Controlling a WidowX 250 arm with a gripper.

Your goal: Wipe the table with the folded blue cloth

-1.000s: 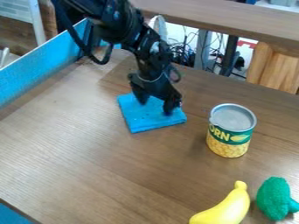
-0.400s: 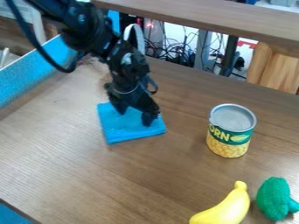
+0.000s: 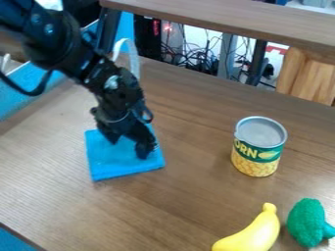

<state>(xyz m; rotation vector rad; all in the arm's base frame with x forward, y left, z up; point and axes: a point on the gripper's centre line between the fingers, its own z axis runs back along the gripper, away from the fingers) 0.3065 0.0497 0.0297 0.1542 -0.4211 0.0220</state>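
Resting its fingertips on the folded blue cloth (image 3: 118, 164), the gripper (image 3: 129, 148) has its two fingers closed, with the cloth lying flat beneath them on the wooden table (image 3: 190, 201), left of the middle. Well apart to the right stands an upright can (image 3: 259, 147), its green and yellow label printed with pale lettering and corn kernels, while a yellow toy banana (image 3: 254, 233) and, just beside it, a green toy broccoli (image 3: 306, 223) lie nearer the camera; a blue panel (image 3: 16, 100) borders the table's far left.
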